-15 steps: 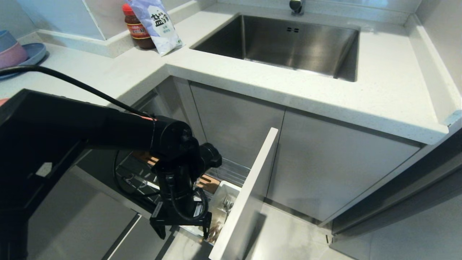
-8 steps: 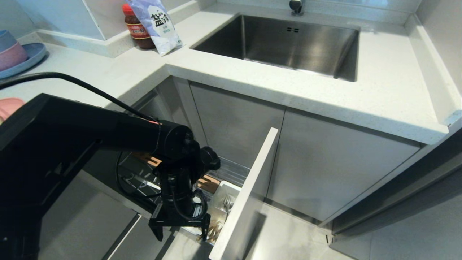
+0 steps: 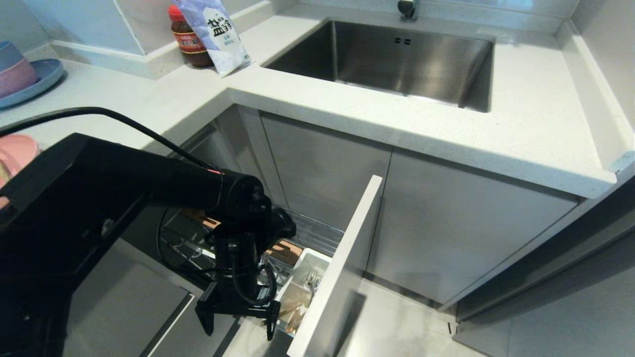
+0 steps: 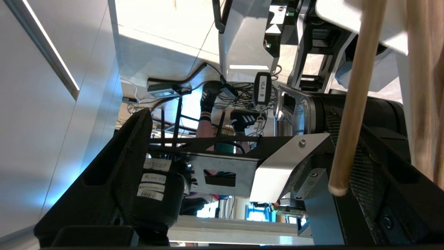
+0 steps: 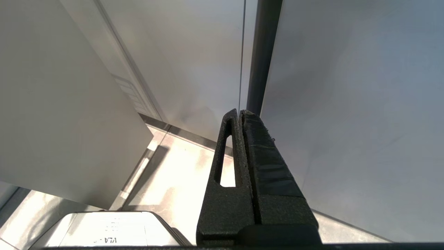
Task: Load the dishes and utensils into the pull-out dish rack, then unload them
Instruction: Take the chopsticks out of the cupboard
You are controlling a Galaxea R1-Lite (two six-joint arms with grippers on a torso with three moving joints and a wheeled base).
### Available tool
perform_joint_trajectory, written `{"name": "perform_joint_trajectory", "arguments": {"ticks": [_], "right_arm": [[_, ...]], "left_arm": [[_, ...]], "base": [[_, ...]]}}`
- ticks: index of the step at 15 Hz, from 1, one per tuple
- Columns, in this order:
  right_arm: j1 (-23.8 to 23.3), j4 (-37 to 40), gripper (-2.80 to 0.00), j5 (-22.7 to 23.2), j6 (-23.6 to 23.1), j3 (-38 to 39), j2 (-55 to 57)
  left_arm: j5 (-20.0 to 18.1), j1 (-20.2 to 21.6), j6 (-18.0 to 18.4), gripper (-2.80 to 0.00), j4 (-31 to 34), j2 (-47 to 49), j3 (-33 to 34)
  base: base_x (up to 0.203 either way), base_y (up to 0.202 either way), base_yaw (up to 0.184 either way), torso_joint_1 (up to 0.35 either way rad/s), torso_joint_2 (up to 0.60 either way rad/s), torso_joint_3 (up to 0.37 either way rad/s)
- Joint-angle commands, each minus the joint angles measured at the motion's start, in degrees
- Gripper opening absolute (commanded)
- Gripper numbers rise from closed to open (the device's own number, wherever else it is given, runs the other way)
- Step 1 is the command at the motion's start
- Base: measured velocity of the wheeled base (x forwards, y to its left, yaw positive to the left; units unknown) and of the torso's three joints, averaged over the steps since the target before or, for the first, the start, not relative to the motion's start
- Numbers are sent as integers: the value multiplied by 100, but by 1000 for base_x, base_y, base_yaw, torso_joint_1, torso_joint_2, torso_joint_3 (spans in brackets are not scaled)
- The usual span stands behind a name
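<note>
Holding fork (image 3: 312,278) and chopsticks (image 3: 296,313): cutlery holder (image 3: 303,267) in rack (image 3: 317,233); left gripper (image 3: 235,325) released, empty.

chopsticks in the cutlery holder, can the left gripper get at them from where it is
Probably yes. The left gripper is open and hangs right beside the white cutlery holder in the pulled-out dish rack; the chopsticks stand by one finger, nothing between.

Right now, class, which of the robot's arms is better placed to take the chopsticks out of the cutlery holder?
Probably the left. The left hand hangs open beside the cutlery holder, with the chopsticks close by. The right hand is shut, facing a cabinet wall.
</note>
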Motion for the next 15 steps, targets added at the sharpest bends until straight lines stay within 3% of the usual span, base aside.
{"name": "perform_joint_trajectory", "arguments": {"ticks": [1,5,7,13,14,15], "right_arm": [[-2,-2,-280,0,2,9,-13],[2,-2,-280,0,2,9,-13],[-1,-2,-280,0,2,9,-13],[0,-2,-280,0,2,9,-13],[5,-2,-280,0,2,9,-13],[-2,-2,-280,0,2,9,-13]], "left_arm": [[-11,2,-32,0,-1,196,-53],[-53,5,-79,0,-115,489,-209],[-252,19,-262,0,-295,549,-271],[-259,46,-254,0,-283,579,-283],[-259,46,-262,-280,-283,579,-292],[-259,46,-271,-280,-283,579,-303]], "base": [[0,0,0,0,0,0],[0,0,0,0,0,0],[0,0,0,0,0,0],[0,0,0,0,0,0],[0,0,0,0,0,0],[0,0,0,0,0,0]]}}
